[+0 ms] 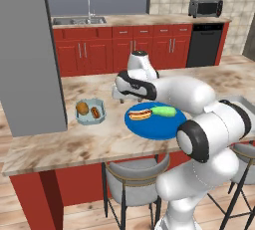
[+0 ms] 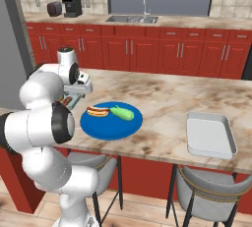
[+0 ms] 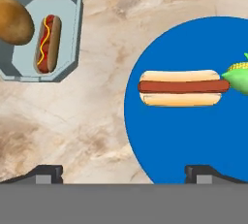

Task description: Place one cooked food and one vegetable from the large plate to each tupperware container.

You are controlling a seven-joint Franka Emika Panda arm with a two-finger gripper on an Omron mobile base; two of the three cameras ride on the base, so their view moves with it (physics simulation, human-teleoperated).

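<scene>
1. We see the gripper [image 3: 123, 173] with its jaws spread wide and empty, above the counter [image 3: 97, 111].
2. Ahead to its right lies the blue plate [image 3: 193, 136], bearing a hot dog [image 3: 183, 88] touching an ear of corn [image 3: 238, 76].
3. Ahead to its left, the small tub [image 3: 63, 48] holds a second hot dog [image 3: 47, 43] and a potato [image 3: 13, 27].
4. Our right base view adds the larger tray [image 2: 210, 133], well apart beyond the plate.

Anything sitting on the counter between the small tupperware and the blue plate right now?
No. In the hand view, only bare marble counter lies between the small container and the large plate; they sit apart.
</scene>
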